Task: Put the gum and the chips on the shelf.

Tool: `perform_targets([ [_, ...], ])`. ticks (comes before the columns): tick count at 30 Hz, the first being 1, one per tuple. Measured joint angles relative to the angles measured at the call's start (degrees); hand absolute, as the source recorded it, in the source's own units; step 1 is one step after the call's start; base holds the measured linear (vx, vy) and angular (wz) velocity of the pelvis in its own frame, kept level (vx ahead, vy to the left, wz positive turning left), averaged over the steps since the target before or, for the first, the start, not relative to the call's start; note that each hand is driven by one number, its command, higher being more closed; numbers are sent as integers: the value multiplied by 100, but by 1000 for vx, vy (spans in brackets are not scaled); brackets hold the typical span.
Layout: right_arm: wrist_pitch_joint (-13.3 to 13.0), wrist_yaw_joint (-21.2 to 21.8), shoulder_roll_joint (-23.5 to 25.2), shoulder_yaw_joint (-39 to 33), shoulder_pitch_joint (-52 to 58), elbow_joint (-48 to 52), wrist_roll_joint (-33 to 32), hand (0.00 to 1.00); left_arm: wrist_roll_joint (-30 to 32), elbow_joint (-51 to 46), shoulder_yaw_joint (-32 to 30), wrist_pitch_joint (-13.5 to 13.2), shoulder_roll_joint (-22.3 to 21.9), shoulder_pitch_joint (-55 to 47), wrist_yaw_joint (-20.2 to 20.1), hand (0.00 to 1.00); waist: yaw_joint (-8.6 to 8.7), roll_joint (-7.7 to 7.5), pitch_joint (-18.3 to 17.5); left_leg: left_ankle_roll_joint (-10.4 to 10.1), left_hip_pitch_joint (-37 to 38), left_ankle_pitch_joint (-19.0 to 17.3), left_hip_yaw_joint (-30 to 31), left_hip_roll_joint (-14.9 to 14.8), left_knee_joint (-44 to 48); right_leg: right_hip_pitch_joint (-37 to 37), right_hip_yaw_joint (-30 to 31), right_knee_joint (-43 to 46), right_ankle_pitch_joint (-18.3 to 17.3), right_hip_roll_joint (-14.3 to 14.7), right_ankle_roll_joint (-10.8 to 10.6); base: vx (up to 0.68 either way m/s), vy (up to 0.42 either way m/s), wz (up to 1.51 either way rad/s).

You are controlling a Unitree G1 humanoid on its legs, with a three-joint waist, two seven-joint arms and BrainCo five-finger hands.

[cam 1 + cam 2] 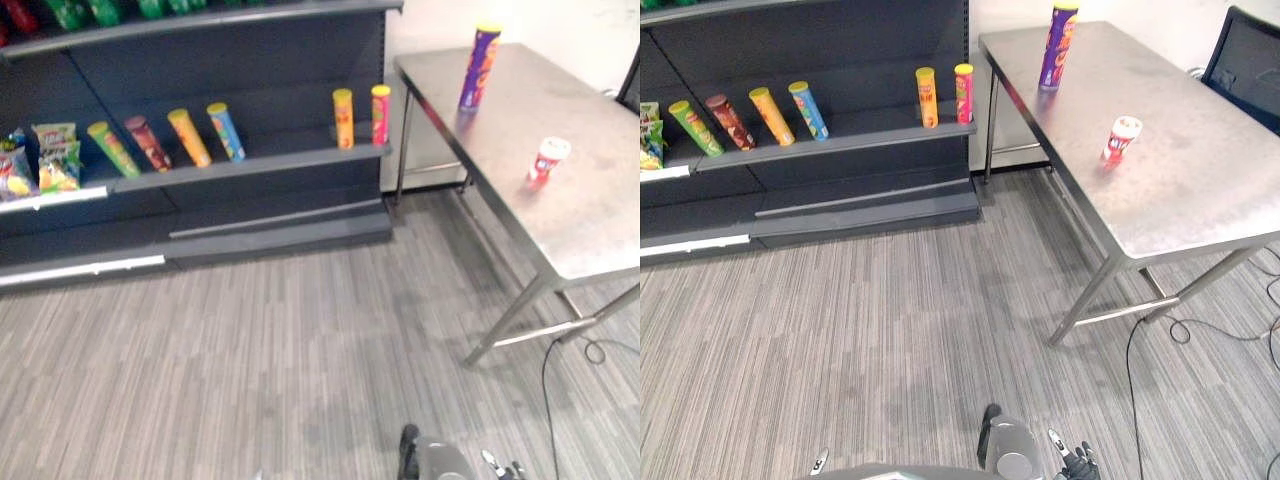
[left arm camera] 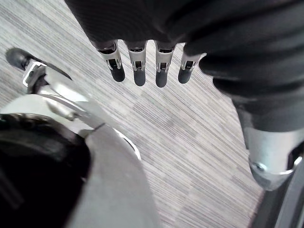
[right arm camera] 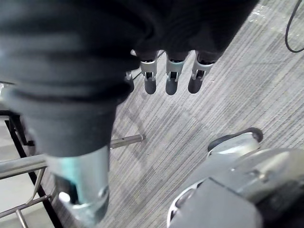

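Note:
A tall purple chips can (image 1: 479,68) stands upright at the far end of the steel table (image 1: 590,215). A small red and white gum tub (image 1: 548,158) stands nearer on the same table, by its middle. The dark shelf (image 1: 250,165) is to the left of the table. My left hand (image 2: 138,71) hangs over the carpet, fingers straight and holding nothing. Likewise, my right hand (image 3: 172,76) hangs low with relaxed fingers and nothing in it. Both hands are far from the table and the shelf.
Several chips cans (image 1: 190,137) lean on the shelf's middle board, and two more (image 1: 361,117) stand upright at its right end. Snack bags (image 1: 52,157) sit at the left. A black chair (image 1: 1245,60) stands behind the table. Grey carpet (image 1: 260,350) lies between shelf and table.

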State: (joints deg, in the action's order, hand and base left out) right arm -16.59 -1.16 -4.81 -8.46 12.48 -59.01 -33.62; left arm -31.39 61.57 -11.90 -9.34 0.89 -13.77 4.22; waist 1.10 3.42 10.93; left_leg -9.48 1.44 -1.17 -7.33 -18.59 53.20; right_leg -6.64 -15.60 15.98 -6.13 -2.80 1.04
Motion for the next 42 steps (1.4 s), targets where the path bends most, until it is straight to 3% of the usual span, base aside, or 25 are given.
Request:
perform_targets([
  [1, -1, -15, 0, -10, -11, -45, -1, 0, -9, -2, -7, -50, -18, 2, -60, 0, -11, -14, 7, 50, -435, -437, -130, -61, 579, 339, -15, -211, -23, 14, -20, 393, -12, 9],
  [3, -12, -14, 25, -22, -33, -49, -8, 0, -24, -18, 34, -170, -16, 1, -166, 0, -83, -54, 23, 194, -746, -917, -469, -6, 343, 740, 6, -495, -46, -37, -67, 253, 5, -1],
  [4, -18, 9, 23, -32, -54, -57, -8, 0, -76, -21, 55, -232, -7, 4, -221, 0, -125, -53, 25, 222, -851, -1044, -583, 42, -90, 865, 45, -541, -84, -69, -127, 276, 85, -21],
  [5, -22, 60, 44, -78, -116, -95, -7, 0, -178, -39, 92, -296, 18, -7, -273, 0, -142, -83, 35, 264, -920, -1104, -674, 229, -1259, 1009, 148, -548, -171, -178, -238, 270, 116, -25],
  [6, -24, 75, 54, -117, -138, -101, -6, 0, -187, -45, 127, -304, 31, -9, -281, 0, -142, -88, 34, 281, -917, -1092, -661, 317, -1825, 1034, 185, -546, -201, -223, -279, 309, 189, -31],
  [8, -29, 141, 85, -246, -157, -128, -20, 0, -182, -46, 255, -334, 71, -14, -248, 0, -138, -81, 39, 277, -884, -707, -273, 633, -4001, 1108, 330, -546, -332, -416, -488, 243, 239, -29],
  [9, -28, 142, 87, -249, -154, -179, -19, 0, -180, -44, 257, -379, 66, -37, -205, 0, -143, -82, 42, 219, -859, -529, -164, 657, -4304, 1144, 373, -546, -371, -462, -551, 285, 308, -32],
  [10, -26, 135, 76, -258, -141, -271, -24, 0, -179, -49, 256, -458, 24, -81, -119, 0, -171, -96, 52, 154, -789, -227, -141, 752, -4339, 1297, 520, -621, -434, -536, -671, 341, 317, -25],
  [11, -28, 141, 103, -276, -118, -285, -32, 0, -183, -46, 254, -471, 26, -109, -78, 0, -179, -23, 33, 169, -776, -219, -151, 827, -4278, 1390, 567, -694, -421, -549, -701, 448, 337, -25],
  [13, -28, 166, 258, -299, -138, -332, -46, 0, -212, -77, 255, -526, 188, -100, -32, 0, -215, -343, 65, 340, -717, -323, -363, 1082, -4066, 1515, 845, -741, -469, -767, -725, 355, 225, -20],
  [16, -41, 113, 363, -330, -275, -492, -30, 0, -102, -76, 322, -476, 313, -91, -15, 0, -275, -538, 26, 590, -575, -642, -544, 1330, -3854, 1599, 987, -712, -430, -1053, -860, 327, 195, -24],
  [18, -62, 29, 329, -462, -328, -489, -17, 0, 61, -26, 544, -381, 356, 4, -9, 0, -271, -438, -6, 692, -406, -967, -627, 1488, -3670, 1515, 1002, -113, -413, -1246, -891, 313, 248, -14],
  [21, -95, 12, 304, -510, -315, -481, -18, 0, 121, -2, 708, -249, 446, 52, -39, 0, -224, -500, -44, 880, -97, -1112, -643, 1763, -3833, 860, 995, 1576, -358, -1659, -835, 271, 176, 9],
  [22, -104, 37, 317, -508, -334, -467, -20, 0, 131, -6, 752, -167, 512, 50, -88, 0, -193, -567, -35, 984, 119, -1193, -646, 1930, -3890, 472, 984, 2488, -63, -1938, -614, 216, 109, 18],
  [24, -122, 50, 274, -500, -336, -419, -31, 0, 152, -14, 796, -55, 519, 8, -151, 0, -115, -504, -16, 1096, 498, -1341, -619, 1981, -4044, 87, 988, 3469, 630, -2135, -596, 297, 137, 4],
  [26, -126, 62, 262, -342, -350, -232, -78, 0, 153, -13, 964, 82, 615, -9, -205, 0, -112, -422, -13, 1137, 959, -1369, -667, 1850, -4331, -387, 513, 4113, -250, -1998, -537, 326, 94, -11],
  [27, -130, 82, 247, -299, -361, -201, -78, 0, 153, -14, 982, 118, 620, 2, -206, 0, -103, -396, -4, 1126, 1058, -1361, -683, 1769, -4417, -481, 286, 4037, -457, -1876, -533, 340, 3, -9],
  [28, -133, 108, 210, -202, -368, -160, -76, 0, 153, -14, 995, 130, 616, 5, -207, 0, -99, -368, 19, 1096, 1214, -1343, -761, 1577, -4531, -610, -114, 3571, -650, -1561, -468, 342, -45, -14],
  [29, -135, 135, 224, -86, -384, -18, -74, 0, 157, -13, 997, 143, 627, 9, -226, 0, -107, -360, 44, 1075, 1314, -1331, -816, 1419, -4575, -682, -459, 2787, -657, -1240, -444, 324, -63, -17],
  [31, -214, 154, 266, 25, -333, 64, -58, 0, 160, -12, 993, 187, 667, 0, -263, 0, -119, -416, 38, 1044, 1423, -1313, -925, 1380, -4656, -700, -615, 1645, -418, -949, -482, 316, -98, -9],
  [32, -250, 157, 314, 75, -314, 57, -26, 0, 198, -11, 990, 210, 746, -10, -279, 0, -117, -579, 36, 967, 1615, -1313, -974, 1554, -4757, -693, -593, 697, 442, -854, -345, 356, -130, -5],
  [33, -249, 159, 329, 123, -290, 52, -26, 0, 256, 6, 982, 211, 784, -4, -279, 0, -120, -688, 27, 851, 1712, -1340, -974, 1655, -4787, -686, -648, 525, 652, -875, 26, 485, -168, -35],
  [34, -242, 172, 223, 141, -383, 44, -29, 0, 273, 48, 994, 242, 657, 4, -275, 0, -144, -424, 26, 706, 1831, -1408, -1092, 1498, -4807, -605, -720, 529, 578, -702, 184, 385, -129, -43],
  [37, -266, 176, 90, 187, -460, 68, -25, 0, 253, 127, 1054, 241, 466, 33, -308, 0, -102, -172, 19, 524, 1928, -1317, -1448, 1345, -4815, -582, -1004, 465, 473, -475, 321, 270, -108, -51],
  [42, -205, 181, 170, 230, -475, -44, -20, 0, 254, 165, 1035, 239, 656, 82, -402, 0, -120, -418, 48, 468, 1904, -1308, -1930, 1205, -3880, -353, -1434, 471, -170, -512, 298, 95, -128, -43],
])
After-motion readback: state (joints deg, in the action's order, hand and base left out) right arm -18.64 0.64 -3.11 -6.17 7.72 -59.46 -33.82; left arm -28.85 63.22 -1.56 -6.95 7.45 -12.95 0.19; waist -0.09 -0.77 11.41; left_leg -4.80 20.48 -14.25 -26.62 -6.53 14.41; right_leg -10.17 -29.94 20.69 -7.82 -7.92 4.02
